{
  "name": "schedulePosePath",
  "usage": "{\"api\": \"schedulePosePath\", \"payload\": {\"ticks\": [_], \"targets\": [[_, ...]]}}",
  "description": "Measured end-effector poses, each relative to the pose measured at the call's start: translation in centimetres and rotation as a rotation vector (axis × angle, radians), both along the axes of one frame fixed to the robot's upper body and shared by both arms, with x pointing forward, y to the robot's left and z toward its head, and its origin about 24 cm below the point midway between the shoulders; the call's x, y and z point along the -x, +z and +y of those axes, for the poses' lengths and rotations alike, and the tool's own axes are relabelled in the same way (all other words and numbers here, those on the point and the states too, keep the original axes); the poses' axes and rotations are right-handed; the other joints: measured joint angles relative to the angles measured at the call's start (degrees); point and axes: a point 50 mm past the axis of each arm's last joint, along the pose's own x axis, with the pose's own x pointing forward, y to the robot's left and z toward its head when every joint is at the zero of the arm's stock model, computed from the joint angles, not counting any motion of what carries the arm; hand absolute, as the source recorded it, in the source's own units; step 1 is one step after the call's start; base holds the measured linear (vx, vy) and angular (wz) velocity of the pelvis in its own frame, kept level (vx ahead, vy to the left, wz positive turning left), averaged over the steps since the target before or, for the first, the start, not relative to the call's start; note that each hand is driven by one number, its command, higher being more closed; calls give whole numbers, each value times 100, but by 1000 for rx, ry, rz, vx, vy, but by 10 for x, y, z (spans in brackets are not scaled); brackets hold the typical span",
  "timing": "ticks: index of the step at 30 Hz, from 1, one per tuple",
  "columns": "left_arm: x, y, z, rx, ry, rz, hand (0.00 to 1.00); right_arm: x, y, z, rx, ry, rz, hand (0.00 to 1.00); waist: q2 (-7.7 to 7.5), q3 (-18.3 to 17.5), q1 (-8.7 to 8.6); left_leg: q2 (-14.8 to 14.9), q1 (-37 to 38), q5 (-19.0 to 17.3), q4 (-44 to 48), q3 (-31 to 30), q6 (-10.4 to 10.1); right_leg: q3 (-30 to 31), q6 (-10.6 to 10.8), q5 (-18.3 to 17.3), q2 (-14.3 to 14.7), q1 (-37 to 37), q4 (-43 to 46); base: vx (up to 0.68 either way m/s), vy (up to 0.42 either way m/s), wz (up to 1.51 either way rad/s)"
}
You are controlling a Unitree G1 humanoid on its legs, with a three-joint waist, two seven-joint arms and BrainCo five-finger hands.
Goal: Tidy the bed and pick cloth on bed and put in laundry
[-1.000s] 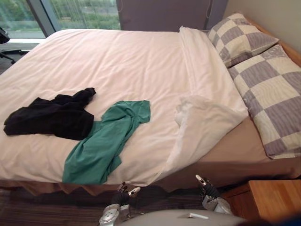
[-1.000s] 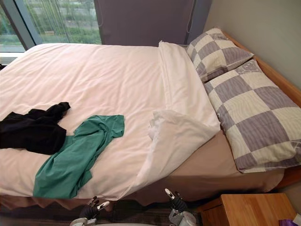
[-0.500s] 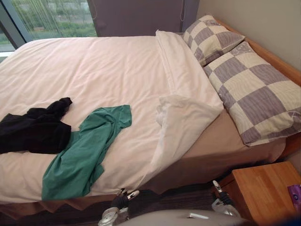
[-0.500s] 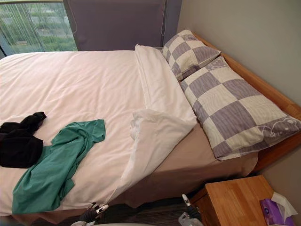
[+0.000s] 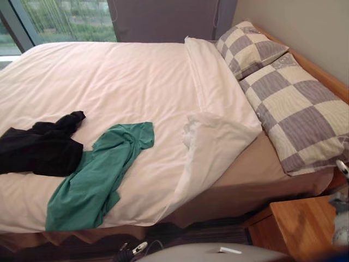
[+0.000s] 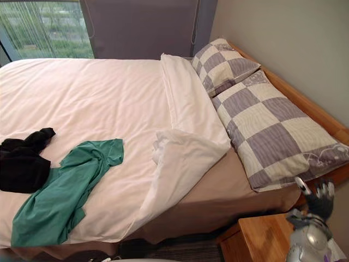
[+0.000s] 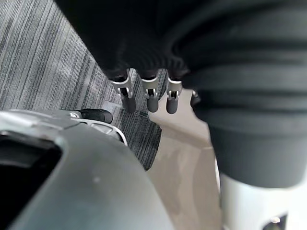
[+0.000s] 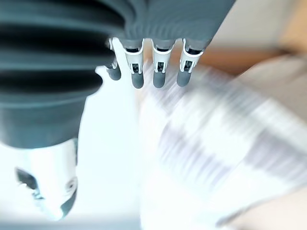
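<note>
Green cloth [image 5: 98, 177] lies crumpled on the near left part of the white duvet [image 5: 120, 82], and its lower end reaches the near edge of the bed. A black cloth [image 5: 41, 150] lies just beside it on the left, also crumpled, and the two cloths touch each other. Neither hand touches the clothes.

The near right corner of the duvet [image 5: 218, 139] is folded back on itself, so a strip of the tan sheet [image 5: 256, 172] is uncovered there. Two checkered pillows lie at the head of the bed on the right side, along the wooden headboard [image 6: 305, 106]. The nearer pillow [image 5: 297, 114] and the farther pillow [image 5: 248, 48] touch each other. A wooden nightstand [image 5: 297, 226] stands by the near right corner of the bed, close to the nearer pillow. Past the far side of the bed is a window [image 6: 49, 30].

The right hand [image 6: 319, 201] is lifted over the nightstand, near the end of the nearer pillow. Its fingers [image 8: 160, 72] are straight and a little apart, and they hold nothing. The left hand [image 7: 152, 96] hangs low by the near edge of the bed, over the grey striped carpet [image 7: 48, 57]. Its fingers [image 7: 127, 96] are also straight and relaxed, with nothing between them.
</note>
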Motion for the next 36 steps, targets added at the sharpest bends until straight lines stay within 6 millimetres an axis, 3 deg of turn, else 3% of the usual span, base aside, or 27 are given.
{"api": "schedulePosePath", "payload": {"ticks": [3, 6, 11, 16, 21, 24, 30, 36], "targets": [[-1, 2, -1, -5, 0, -22, 0, -36, 34, 32, 140, 170, -45, 0, 35, -5, 0, -49, -1, 16, 29, -16, -8, 2, -1, 32, -45, 12, 2, 85, 20, 8], [5, 1, -5, 2, 10, -16, 0, -61, 48, 55, 253, 291, -21, 0, 120, -28, 0, -46, -56, 27, 33, -127, -3, -1, -16, 76, -40, 10, 1, 50, -5, 16], [9, -1, -12, 20, 14, -4, 0, -92, 63, 90, 418, 456, 28, 0, 291, 70, 15, 23, -139, 174, 33, -337, -27, -4, -83, 298, 31, 5, -14, 8, -30, 22], [8, 0, -9, 8, 0, -16, 0, -119, 68, 117, 498, 577, 79, 0, 234, 182, 49, -2, -310, 280, 20, -571, 79, -138, -67, 327, 41, 8, -136, -88, -33, 21], [-1, -2, -14, 22, -43, -10, 0, -132, 71, 151, 613, 719, 150, 0, 312, 259, 74, -80, -500, 395, -6, -912, 160, -273, -64, 257, 33, -16, -202, -136, -21, 23], [-11, -2, -13, 19, -66, -1, 0, -134, 57, 150, 667, 726, 256, 0, 314, 383, 170, -95, -679, 495, -9, -1136, 150, -397, -8, 52, 38, -116, -184, -183, -26, 36], [-19, -1, -9, -5, -60, 12, 0, -134, 26, 152, 867, 742, 450, 0, 210, 519, 309, -48, -1019, 604, -7, -1414, 166, -430, -3, 40, 165, -262, -203, -66, -18, 22], [-60, 9, 5, -84, -104, -40, 0, -156, 41, 156, 955, 633, 420, 0, -112, 1090, 512, 9, -1391, 848, 4, -1500, 203, -377, -158, 321, 271, -607, -199, 29, -13, 9]]}}
